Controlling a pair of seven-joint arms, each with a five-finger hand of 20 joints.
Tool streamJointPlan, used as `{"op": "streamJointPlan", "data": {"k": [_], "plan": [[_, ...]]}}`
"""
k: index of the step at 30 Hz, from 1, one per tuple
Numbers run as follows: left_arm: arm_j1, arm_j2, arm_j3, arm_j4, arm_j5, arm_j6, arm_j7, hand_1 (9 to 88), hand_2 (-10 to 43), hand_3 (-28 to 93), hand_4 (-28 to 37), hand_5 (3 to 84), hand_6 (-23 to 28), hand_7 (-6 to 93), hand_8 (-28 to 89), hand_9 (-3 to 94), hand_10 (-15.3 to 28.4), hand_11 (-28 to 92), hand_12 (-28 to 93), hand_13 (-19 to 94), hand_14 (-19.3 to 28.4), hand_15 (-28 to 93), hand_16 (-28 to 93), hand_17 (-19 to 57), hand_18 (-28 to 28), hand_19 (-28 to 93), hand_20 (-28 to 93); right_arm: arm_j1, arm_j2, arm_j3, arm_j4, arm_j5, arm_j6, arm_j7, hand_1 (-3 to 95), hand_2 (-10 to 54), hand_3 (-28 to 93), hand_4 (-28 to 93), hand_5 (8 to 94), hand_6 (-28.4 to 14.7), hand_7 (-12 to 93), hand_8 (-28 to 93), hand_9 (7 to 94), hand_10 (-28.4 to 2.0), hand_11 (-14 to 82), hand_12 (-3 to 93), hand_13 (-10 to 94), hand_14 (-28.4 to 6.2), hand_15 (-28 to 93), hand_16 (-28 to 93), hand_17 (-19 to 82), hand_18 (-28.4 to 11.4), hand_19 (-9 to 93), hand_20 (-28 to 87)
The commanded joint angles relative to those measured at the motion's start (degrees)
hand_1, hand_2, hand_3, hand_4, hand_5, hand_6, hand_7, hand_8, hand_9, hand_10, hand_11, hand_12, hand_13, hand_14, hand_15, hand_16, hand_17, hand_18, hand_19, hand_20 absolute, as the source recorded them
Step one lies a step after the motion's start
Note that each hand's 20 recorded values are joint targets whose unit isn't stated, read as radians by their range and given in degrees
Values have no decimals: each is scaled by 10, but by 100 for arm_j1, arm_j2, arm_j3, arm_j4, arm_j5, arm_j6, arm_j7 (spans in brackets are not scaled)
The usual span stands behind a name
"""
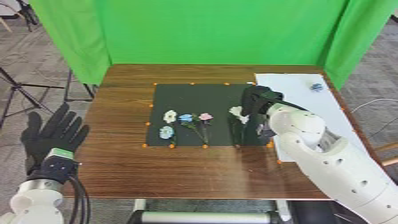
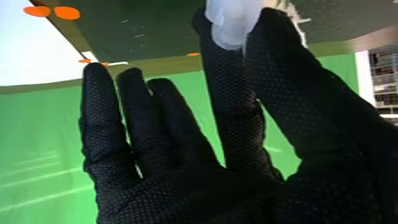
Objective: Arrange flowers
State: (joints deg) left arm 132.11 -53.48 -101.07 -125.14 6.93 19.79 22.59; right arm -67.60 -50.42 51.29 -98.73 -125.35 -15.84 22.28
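In the head view my right hand (image 1: 258, 99) is over the right part of the dark mat, beside a white flower (image 1: 236, 111) whose stem points to the near edge. From the right wrist view, the thumb and a finger of my right hand (image 2: 222, 175) pinch a pale white petal (image 2: 233, 22); the other fingers stand straight. Further left on the mat lie another white flower (image 1: 170, 116), a blue flower (image 1: 186, 118), a pink flower (image 1: 205, 116) and a light blue flower (image 1: 166, 132). My left hand (image 1: 55, 137) is open beyond the table's left edge.
The dark mat (image 1: 182, 94) has small orange markers around its border. A white sheet (image 1: 289, 82) covers the table's right side, with a small blue flower (image 1: 316, 87) on it. Brown table (image 1: 178, 175) borders the mat; a green curtain (image 1: 195, 32) hangs behind.
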Motion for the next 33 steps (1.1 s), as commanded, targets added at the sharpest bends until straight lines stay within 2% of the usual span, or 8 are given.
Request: {"op": "streamJointPlan", "data": {"k": [1, 3, 5, 9, 21, 27, 30, 33], "plan": [[70, -29, -20, -30, 11, -44, 26, 258, 127, 670, -283, 346, 41, 196, -120, 212, 122, 233, 74, 66, 104, 294, -106, -46, 102, 254, 83, -21, 46, 166, -78, -51, -225, -94, 408, -95, 855, -283, 690, 36, 281, -122, 308, -209, 105, 67, 217, -199, 302, 40, 156, -222, 518, 182], [58, -19, -13, -8, 8, -111, 40, 259, 125, 671, -283, 346, 40, 196, -120, 213, 122, 235, 75, 67, 104, 294, -107, -46, 102, 255, 83, -55, 56, 262, -112, -5, -353, -196, 395, -95, 884, -283, 644, 34, 288, -177, 276, -221, 94, 62, 191, -206, 295, 30, 142, -226, 497, 177], [53, -23, -5, -12, 22, -69, 43, 260, 124, 670, -283, 347, 37, 197, -120, 214, 123, 236, 75, 68, 105, 295, -106, -46, 102, 254, 83, -73, 48, 359, -152, 56, -570, -281, 374, -95, 900, -283, 583, 18, 316, -186, 243, -233, 82, 68, 167, -213, 295, 30, 121, -235, 485, 177], [49, -22, 2, -4, -6, -111, 58, 263, 121, 670, -283, 350, 36, 196, -121, 216, 123, 236, 75, 70, 106, 294, -106, -47, 102, 254, 82, -124, 58, 486, -248, 134, -750, -344, 350, -95, 898, -283, 507, -8, 332, -187, 216, -243, 63, 76, 148, -220, 281, 32, 101, -242, 469, 176], [60, -58, -1, -9, -82, -127, 71, 261, 116, 673, -283, 346, 50, 193, -119, 219, 125, 237, 76, 78, 110, 295, -103, -49, 106, 258, 83, -200, 58, 770, -418, 605, -802, -139, 313, -95, 844, -283, 447, -42, 245, -156, 225, -242, 49, 89, 159, -221, 265, 56, 91, -252, 460, 192], [80, -50, 2, -15, -116, -112, 97, 261, 110, 676, -283, 344, 57, 189, -115, 223, 126, 233, 76, 84, 113, 294, -103, -49, 108, 257, 81, -180, 6, 999, -473, 681, -1756, -40, 330, -95, 828, -283, 399, -49, 200, -139, 216, -235, 33, 97, 142, -220, 244, 66, 71, -253, 436, 189], [68, -49, 4, -12, -124, -79, 79, 264, 104, 678, -283, 343, 59, 188, -114, 224, 127, 232, 77, 87, 114, 294, -102, -49, 109, 258, 81, -271, 96, 848, -451, 602, -1057, -36, 350, -95, 829, -283, 413, -53, 223, -128, 237, -235, 36, 114, 148, -220, 243, 78, 70, -253, 435, 192], [71, -49, -7, -13, -106, -89, 62, 269, 98, 679, -283, 343, 60, 187, -113, 225, 127, 231, 78, 89, 115, 294, -101, -50, 109, 260, 82, -307, 173, 504, -380, 373, 13, 219, 441, -95, 743, -283, 454, -40, 418, -169, 298, -224, 68, 134, 190, -204, 282, 72, 103, -233, 468, 196]]}}
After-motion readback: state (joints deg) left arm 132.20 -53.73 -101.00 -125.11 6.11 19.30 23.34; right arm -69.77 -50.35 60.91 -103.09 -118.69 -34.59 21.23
